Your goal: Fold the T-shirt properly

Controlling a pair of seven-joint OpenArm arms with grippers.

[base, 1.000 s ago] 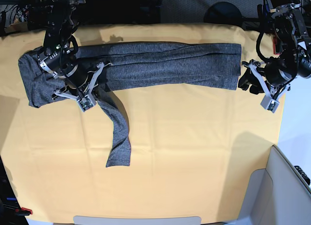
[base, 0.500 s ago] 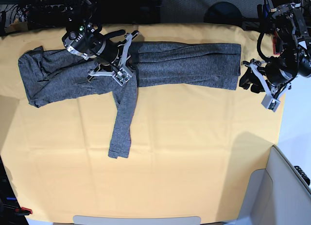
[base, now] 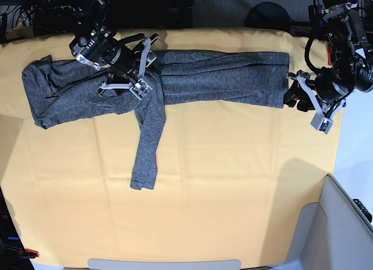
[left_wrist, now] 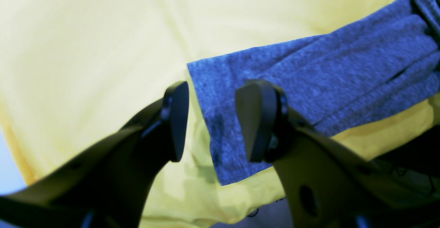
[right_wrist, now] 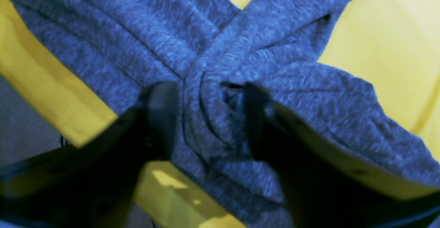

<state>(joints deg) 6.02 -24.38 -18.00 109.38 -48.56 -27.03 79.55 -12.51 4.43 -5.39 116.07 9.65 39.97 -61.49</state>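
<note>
Nearest me in the base view, along the front edge of the bench, I see only bare yellow-orange cloth, creased in a grid, with a grey bin corner at the lower right. Further back, one long sleeve of the T-shirt hangs down from the folded band toward me, its cuff lying flat on the cloth well short of the front edge. Behind that, the dark grey heathered shirt lies as a long horizontal strip across the far part of the bench, rumpled at its left end and squared off at its right.

My right hand sits over the strip where the sleeve branches off. From its wrist camera I see both fingers spread apart with a twisted bunch of fabric between them; the view is blurred, and I cannot tell whether the pads press on the knit or stand just clear.

My left hand hovers at the strip's right end. Its wrist view shows the two fingers parted moderately, holding nothing, one pad over the corner of the shirt and the other over bare cloth beside the hem.
</note>
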